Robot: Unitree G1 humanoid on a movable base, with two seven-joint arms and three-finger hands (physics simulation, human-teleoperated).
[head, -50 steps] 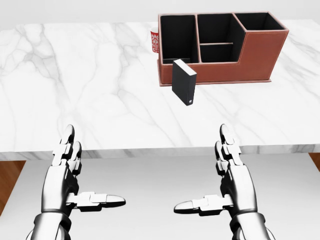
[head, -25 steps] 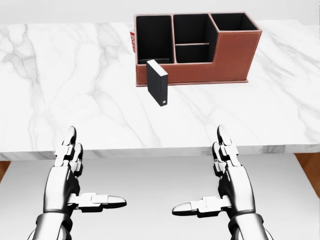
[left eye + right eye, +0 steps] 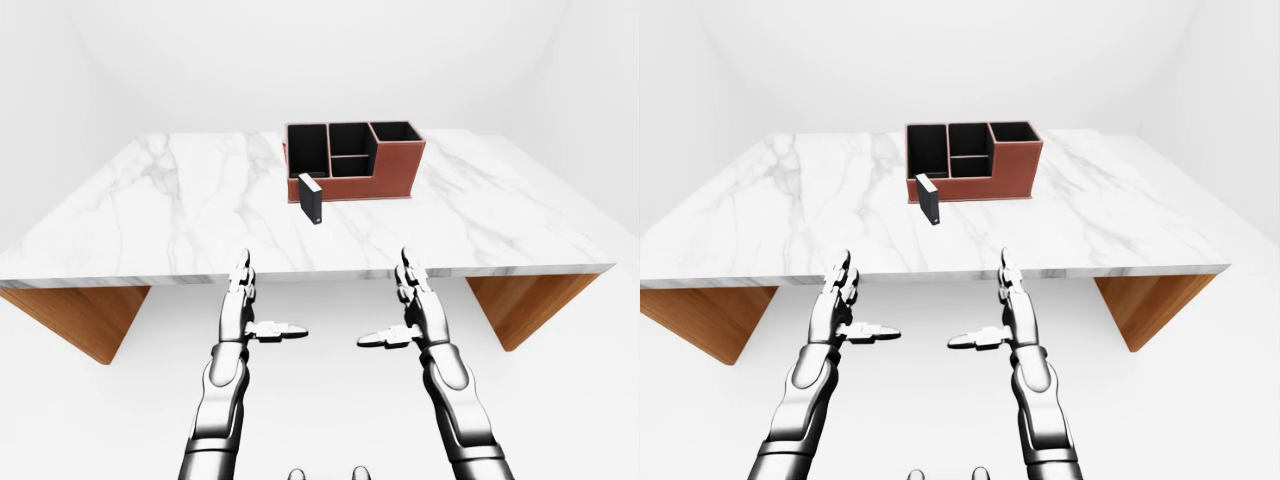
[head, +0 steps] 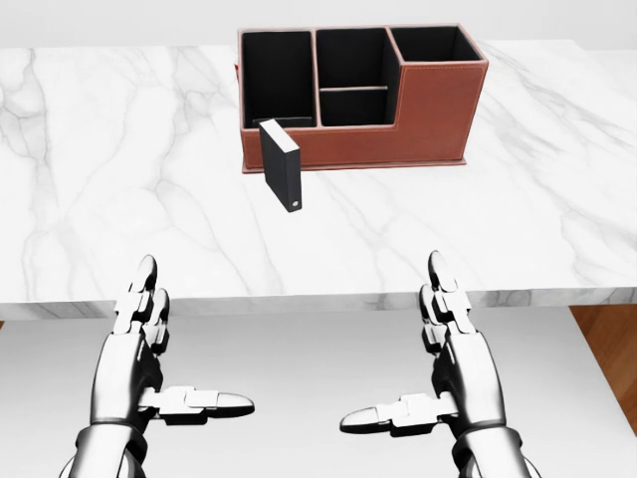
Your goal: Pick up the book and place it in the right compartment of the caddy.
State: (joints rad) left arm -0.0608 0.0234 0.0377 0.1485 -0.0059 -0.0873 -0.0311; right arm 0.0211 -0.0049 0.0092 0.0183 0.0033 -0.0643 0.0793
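We take the caddy as our landmark: a reddish-brown box with black compartments, standing on the white marble tabletop toward the top of the head view. The book, black and upright, stands on the tabletop just below the caddy's lower left corner in that view, so close that we cannot tell whether they touch. Nothing lies between the book and our hands. Our left hand and right hand both hang well below the caddy, off the tabletop's near edge. Each has its fingers stretched straight and apart, thumbs pointing inward toward each other, holding nothing and touching nothing.
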